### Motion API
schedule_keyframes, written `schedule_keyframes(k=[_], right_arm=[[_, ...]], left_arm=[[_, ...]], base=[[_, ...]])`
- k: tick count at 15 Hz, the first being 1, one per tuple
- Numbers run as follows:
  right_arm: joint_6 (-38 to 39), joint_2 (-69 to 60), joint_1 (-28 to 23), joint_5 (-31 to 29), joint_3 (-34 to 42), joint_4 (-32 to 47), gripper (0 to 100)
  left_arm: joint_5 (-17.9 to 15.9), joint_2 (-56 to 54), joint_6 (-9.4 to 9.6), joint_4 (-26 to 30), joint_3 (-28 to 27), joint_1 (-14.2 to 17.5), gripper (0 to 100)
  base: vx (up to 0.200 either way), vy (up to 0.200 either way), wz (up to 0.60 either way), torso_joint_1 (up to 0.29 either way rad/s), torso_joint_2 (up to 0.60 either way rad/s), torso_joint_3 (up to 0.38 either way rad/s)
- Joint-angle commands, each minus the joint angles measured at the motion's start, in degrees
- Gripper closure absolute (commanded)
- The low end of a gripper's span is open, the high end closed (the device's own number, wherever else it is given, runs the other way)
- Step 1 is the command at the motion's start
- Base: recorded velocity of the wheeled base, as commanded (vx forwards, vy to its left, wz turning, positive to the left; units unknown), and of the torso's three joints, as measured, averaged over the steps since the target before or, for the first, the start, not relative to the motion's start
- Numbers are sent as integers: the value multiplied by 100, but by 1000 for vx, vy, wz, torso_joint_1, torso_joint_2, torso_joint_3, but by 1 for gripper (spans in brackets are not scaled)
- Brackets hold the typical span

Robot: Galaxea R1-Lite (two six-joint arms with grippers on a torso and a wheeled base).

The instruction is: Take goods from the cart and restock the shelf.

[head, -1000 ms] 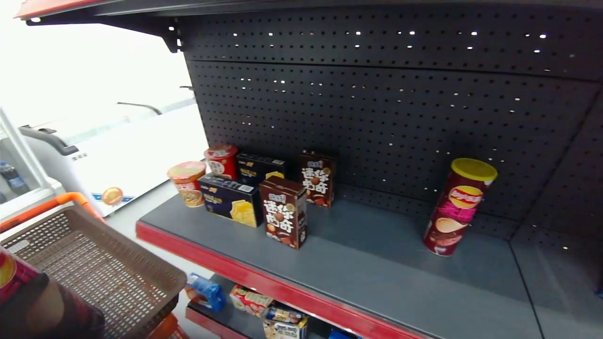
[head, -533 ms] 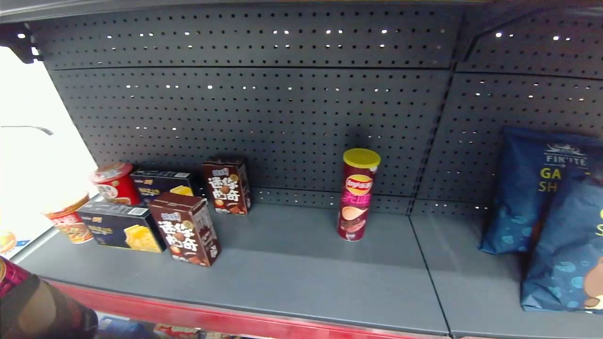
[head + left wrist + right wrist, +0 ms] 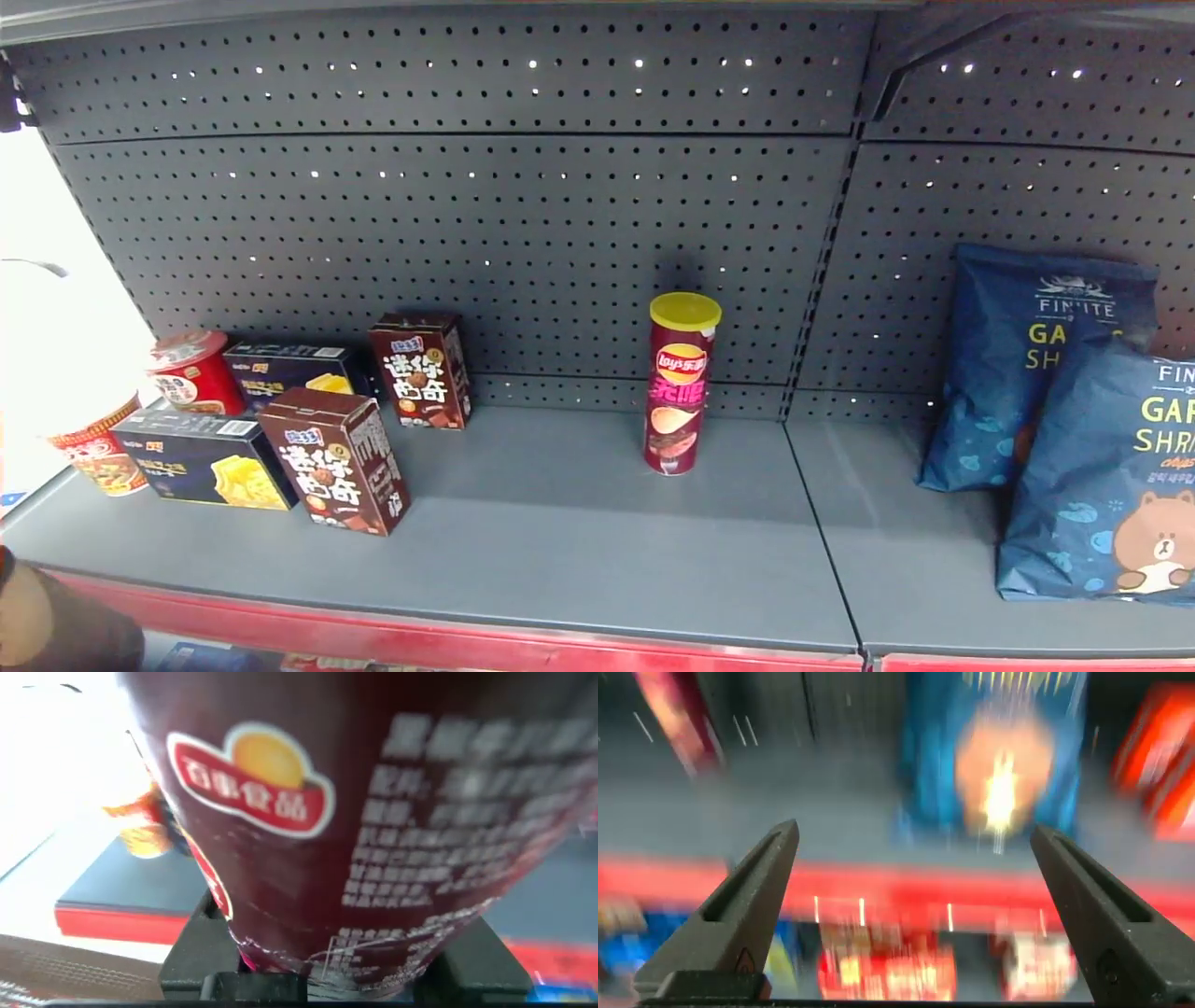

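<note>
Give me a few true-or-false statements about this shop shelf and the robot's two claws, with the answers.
1. A tall dark-red chip can with a yellow lid stands upright on the grey metal shelf. True.
2. The blue snack bags sit at the shelf's left end. False: they are at its right end.
3. The left gripper holds a dark-red cylindrical can. True.
4. The right gripper is clamped on a box. False: its fingers are wide apart with nothing between them.
5. Two brown cardboard boxes stand to the left of the yellow-lidded can. True.
</note>
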Motion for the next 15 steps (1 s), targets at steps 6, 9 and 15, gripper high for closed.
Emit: schedule_keyframes(k=[6,9,15], right_arm=[[-235,3762,1894,829,-2300,-279,0],[-51,4492,2413,846,-3056,521,0],[37,7023,2562,1057,-3153,-973,0]], left_arm=[[322,-376,87,210,-127,-18,100],[287,-147,52,192,-127,-53,100],[146,-121,-80,201,-75,-53,100]], base=[[0,0,0,0,0,0],[0,0,0,0,0,0],[0,0,0,0,0,0]])
